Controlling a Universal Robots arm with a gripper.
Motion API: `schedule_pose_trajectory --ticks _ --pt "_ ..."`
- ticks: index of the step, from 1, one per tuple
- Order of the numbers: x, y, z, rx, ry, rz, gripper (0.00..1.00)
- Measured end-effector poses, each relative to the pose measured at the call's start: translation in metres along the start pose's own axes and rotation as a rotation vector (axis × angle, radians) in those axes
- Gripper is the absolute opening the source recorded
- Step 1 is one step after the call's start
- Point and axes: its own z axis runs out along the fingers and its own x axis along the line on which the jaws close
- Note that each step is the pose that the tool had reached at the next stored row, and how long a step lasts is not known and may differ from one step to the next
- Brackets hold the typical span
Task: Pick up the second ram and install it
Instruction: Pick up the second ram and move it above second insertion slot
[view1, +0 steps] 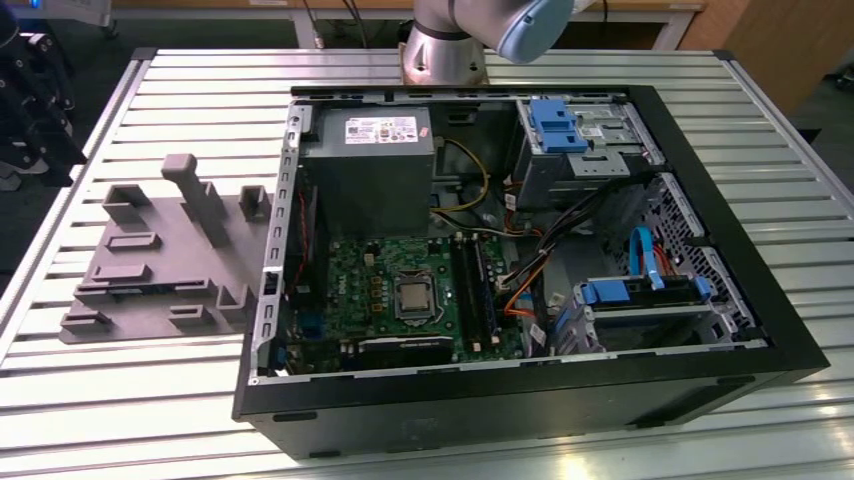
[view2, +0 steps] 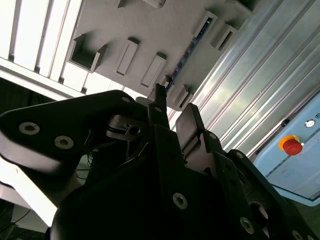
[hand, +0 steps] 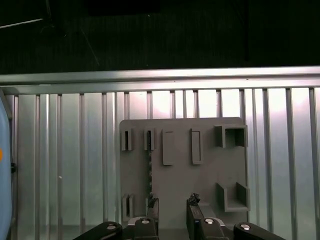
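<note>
Hovering above the grey fixture (hand: 200, 180), the gripper (hand: 172, 204) has its fingers spread apart, nothing between them! The second ram (hand: 149, 172) stands on edge in the fixture, a thin dark strip spanning two small holders, one row in from a side edge. In the first wrist view one fingertip (hand: 152, 204) lines up with the ram's near end. The fixture lies on the slatted table (view1: 134, 400), toward the edge at the exterior view's left, beside the open computer case (view1: 534, 400).

Gripper (view2: 172, 98) w/ fingers apart — second ram (view2: 189, 51) edge-on in grey fixture (view2: 165, 25) nr tips
</note>
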Motion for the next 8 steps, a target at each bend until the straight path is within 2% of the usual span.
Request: schedule_pose_trajectory --ticks 3,6,8 --pt "-0.0001 0.0 0.0003 -0.0001 -0.0005 0.0 0.36" --pt "-0.0001 0.0 0.0018 -0.0003 -0.0087 0.0 0.36" --pt "-0.0001 -0.0001 0.0027 -0.0004 -0.0088 0.0 0.36"
